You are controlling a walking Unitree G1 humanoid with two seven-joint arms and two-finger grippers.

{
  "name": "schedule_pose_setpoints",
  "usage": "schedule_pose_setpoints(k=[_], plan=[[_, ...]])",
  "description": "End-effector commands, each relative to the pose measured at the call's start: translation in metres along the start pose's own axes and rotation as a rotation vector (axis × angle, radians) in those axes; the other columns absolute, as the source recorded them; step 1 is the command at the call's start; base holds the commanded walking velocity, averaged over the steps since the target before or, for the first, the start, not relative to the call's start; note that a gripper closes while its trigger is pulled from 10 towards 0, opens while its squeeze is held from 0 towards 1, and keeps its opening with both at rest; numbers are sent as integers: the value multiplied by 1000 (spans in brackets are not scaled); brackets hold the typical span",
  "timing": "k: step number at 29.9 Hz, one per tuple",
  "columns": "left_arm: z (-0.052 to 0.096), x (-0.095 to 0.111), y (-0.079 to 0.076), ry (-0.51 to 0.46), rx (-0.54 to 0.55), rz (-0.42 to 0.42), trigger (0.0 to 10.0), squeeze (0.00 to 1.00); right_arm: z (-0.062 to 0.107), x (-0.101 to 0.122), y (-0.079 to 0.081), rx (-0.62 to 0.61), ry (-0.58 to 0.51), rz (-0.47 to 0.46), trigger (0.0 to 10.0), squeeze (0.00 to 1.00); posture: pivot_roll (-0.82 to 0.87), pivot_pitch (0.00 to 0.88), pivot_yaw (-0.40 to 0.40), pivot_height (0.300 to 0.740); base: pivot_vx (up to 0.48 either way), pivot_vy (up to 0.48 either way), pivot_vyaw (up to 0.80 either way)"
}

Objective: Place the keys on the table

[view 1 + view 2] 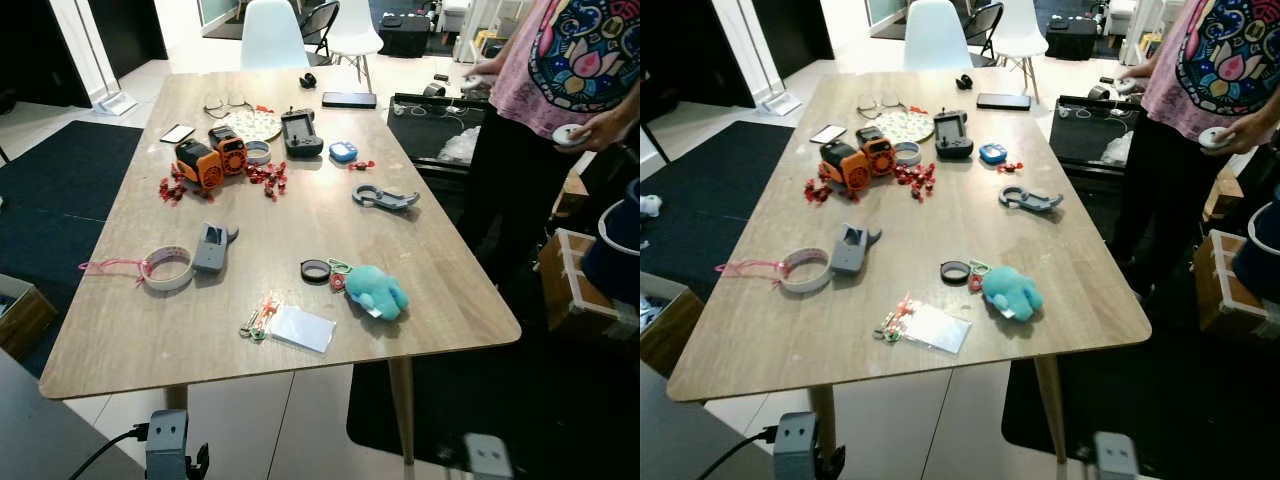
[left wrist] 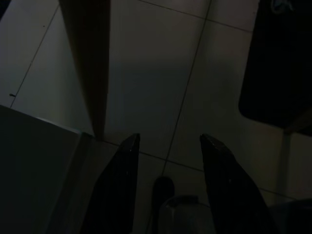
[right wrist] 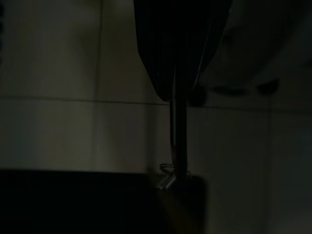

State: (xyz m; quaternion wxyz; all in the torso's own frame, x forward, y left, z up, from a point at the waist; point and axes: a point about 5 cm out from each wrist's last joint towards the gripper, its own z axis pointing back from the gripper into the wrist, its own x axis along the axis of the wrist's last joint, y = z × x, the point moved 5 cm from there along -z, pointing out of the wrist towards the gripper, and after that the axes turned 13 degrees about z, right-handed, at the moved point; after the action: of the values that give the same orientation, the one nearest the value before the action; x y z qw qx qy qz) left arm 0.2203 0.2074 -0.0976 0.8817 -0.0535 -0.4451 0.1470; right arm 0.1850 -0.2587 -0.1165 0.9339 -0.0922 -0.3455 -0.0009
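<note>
- Left gripper (image 2: 168, 146): hanging low over tiled floor, jaws wide, empty.
- Right gripper (image 3: 178, 105): hanging low in shade, jaws pressed together; thin ring with dangling metal at the tips, probably the keys (image 3: 168, 173).
- Worktop (image 1: 300, 215): pale wood-grain laminate, rounded corners, cluttered: tape roll (image 1: 168, 268), teal plush toy (image 1: 376, 291), glossy white card (image 1: 301, 328).
- Step in hand: raise right arm above near edge, lower onto bare wood beside card, then release.

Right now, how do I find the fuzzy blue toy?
Look at the wooden table, along its near edge toward the robot's right. The teal plush toy lies there beside a small black ring. It is the only soft, furry thing among hard gadgets.
</note>
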Motion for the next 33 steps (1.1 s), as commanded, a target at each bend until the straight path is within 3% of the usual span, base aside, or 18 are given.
schedule_pose_setpoints(k=[1,3,6,9,10,12,15,16,17,18,20,23,24,25,26,29,30,33], plan=[[3,-10,6,42,16,-7,10000,0,4,-5,-27,-87,6,-64,10000,0,29,100,17,740,0,0,0],[3,-10,7,54,17,-11,10000,0,10,-2,-59,-174,-12,-87,10000,0,26,100,21,740,0,0,0],[3,-10,7,55,17,-13,10000,0,11,-1,-68,-198,-18,-94,10000,0,26,100,22,740,0,0,0],[3,-12,7,66,15,-21,10000,0,25,19,-127,-385,-101,-134,10000,0,24,98,24,740,0,0,0],[3,-12,7,66,15,-21,10000,0,25,19,-127,-385,-101,-134,10000,0,24,98,24,740,0,0,0],[3,-13,7,71,14,-24,10000,0,39,36,-163,-506,-166,-153,10000,0,20,96,25,740,0,0,0],[3,-13,6,72,13,-25,10000,0,47,48,-182,-574,-211,-162,10000,0,19,96,25,740,0,0,0],[3,-14,6,73,13,-27,10000,0,59,69,-205,-650,-289,-181,10000,0,18,96,26,740,0,0,0],[3,-14,6,73,13,-27,10000,0,59,69,-205,-650,-289,-181,10000,0,18,96,26,740,0,0,0],[3,-13,6,74,12,-28,10000,0,71,107,-225,-709,-415,-188,10000,0,9,92,30,740,0,0,0],[2,-13,6,76,9,-31,10000,0,86,163,-240,-738,-596,-208,10000,0,7,90,32,740,0,0,0],[2,-13,5,80,5,-34,10000,0,96,225,-235,-671,-778,-219,10000,0,9,86,31,740,0,0,0],[2,-13,5,79,4,-34,10000,0,98,257,-224,-599,-859,-215,10000,0,12,80,26,740,0,0,0],[2,-13,5,79,4,-34,10000,0,98,257,-224,-599,-859,-215,10000,0,12,80,26,740,0,0,0],[2,-13,5,76,5,-33,10000,0,102,303,-201,-470,-968,-186,10000,0,16,76,21,740,0,0,0],[2,-13,5,74,6,-32,10000,0,104,324,-185,-394,-1016,-155,10000,0,16,76,21,740,0,0,0],[2,-13,6,72,8,-30,10000,0,104,347,-159,-281,-1061,-102,10000,0,25,70,12,740,0,0,0],[3,-13,7,69,12,-28,10000,0,101,367,-126,-147,-1090,-49,10000,0,29,69,11,740,0,0,0]])
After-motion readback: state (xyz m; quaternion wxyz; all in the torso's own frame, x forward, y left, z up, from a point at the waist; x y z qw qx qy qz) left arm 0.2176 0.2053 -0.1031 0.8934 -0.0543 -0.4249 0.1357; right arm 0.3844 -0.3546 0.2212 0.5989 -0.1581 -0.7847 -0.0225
